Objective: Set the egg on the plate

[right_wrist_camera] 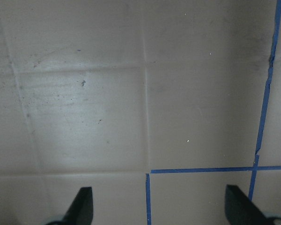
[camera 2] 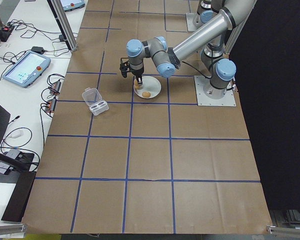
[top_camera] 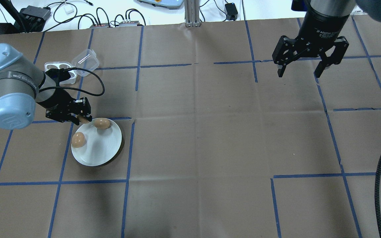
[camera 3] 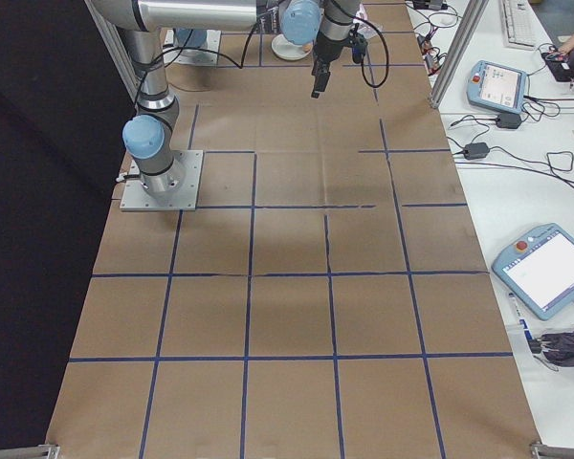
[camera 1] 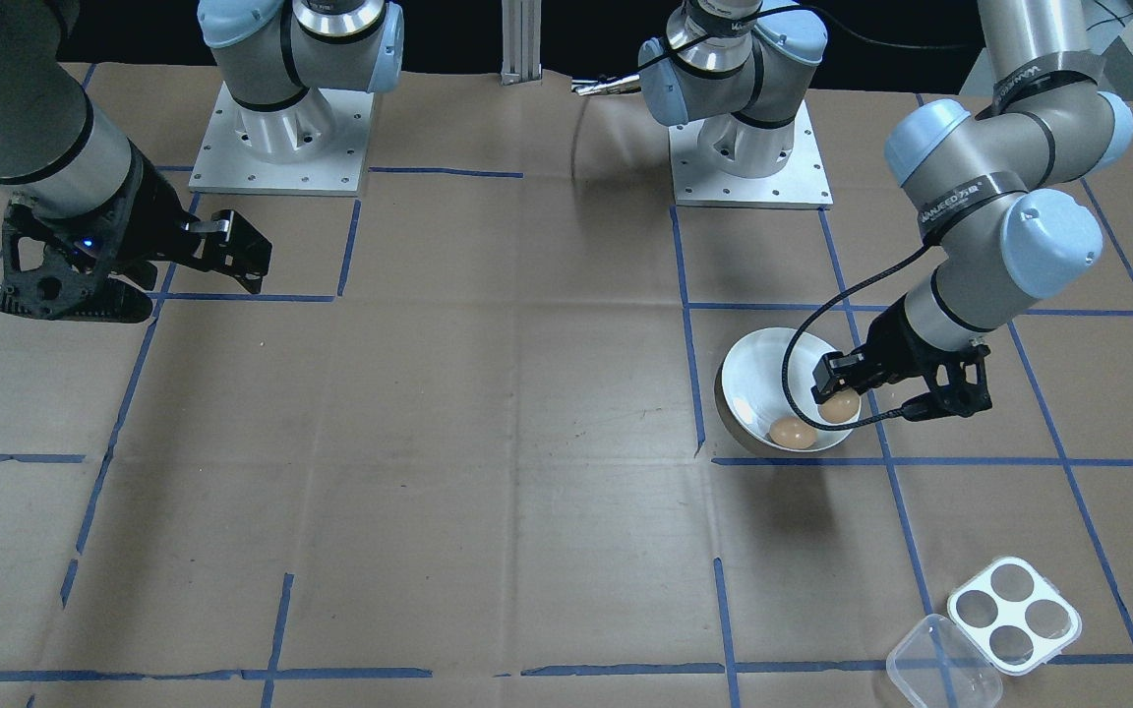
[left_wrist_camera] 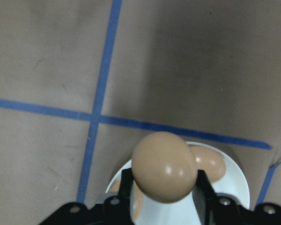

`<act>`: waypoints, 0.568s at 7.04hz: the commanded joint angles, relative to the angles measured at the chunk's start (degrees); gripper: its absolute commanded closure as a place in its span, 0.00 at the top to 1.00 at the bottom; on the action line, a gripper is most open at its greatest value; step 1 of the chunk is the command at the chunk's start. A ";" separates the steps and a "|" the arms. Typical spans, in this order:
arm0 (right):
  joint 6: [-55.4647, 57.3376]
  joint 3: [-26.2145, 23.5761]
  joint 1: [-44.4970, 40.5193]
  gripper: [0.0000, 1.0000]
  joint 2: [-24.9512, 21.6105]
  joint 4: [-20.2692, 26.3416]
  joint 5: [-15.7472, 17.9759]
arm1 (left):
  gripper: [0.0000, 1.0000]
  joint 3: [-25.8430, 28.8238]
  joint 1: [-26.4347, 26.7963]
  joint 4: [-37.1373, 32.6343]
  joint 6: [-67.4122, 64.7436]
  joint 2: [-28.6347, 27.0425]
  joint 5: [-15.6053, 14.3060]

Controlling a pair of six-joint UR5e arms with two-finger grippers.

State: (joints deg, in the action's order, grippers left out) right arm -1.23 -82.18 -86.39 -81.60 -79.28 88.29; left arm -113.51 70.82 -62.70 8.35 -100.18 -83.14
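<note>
Low over the plate's [camera 1: 768, 359] rim, the left arm bends at the elbow and points its pincer [camera 1: 842, 393] down, fingers clamped on an egg [camera 1: 840, 405] held just above the white surface; the wrist view shows that egg [left_wrist_camera: 164, 166] filling the gap between the two black fingers [left_wrist_camera: 126, 190], with the plate below. How many other eggs lie on the plate differs by view: the front view shows one [camera 1: 792, 433] near the rim, while the overhead view shows two [top_camera: 102, 123] lying apart. A black cable [camera 1: 798, 359] loops from the wrist across the plate. Beyond the plate, well apart, sits a white egg tray [camera 1: 1014, 615] with four holes and a hinged lid [camera 1: 942, 664] lying open beside it. Far across the table [camera 1: 488, 413], the right arm hangs raised with its pincer [top_camera: 301, 71] spread wide and holding nothing, over bare brown paper crossed by blue tape lines [top_camera: 164, 66]
</note>
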 commanded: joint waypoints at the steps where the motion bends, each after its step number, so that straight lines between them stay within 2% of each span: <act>1: 0.00 0.00 0.00 1.00 -0.05 0.00 -0.05 | 0.46 -2.75 1.33 -0.23 -0.35 0.42 -0.10; 2: 0.00 0.00 0.00 1.00 -0.05 0.00 -0.05 | 0.46 -5.38 1.42 0.12 -0.97 1.55 -0.01; 3: 0.00 0.00 0.00 1.00 0.03 0.00 -0.05 | 0.52 -5.75 1.42 0.12 -0.97 1.56 -0.10; 4: 0.00 0.00 0.00 1.00 -0.05 0.00 -0.05 | 0.99 -5.84 1.42 0.12 -0.88 1.65 0.17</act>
State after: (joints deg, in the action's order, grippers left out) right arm -1.23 -82.18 -86.40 -81.62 -79.28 88.24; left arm -118.83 72.21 -62.61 7.48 -98.72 -83.15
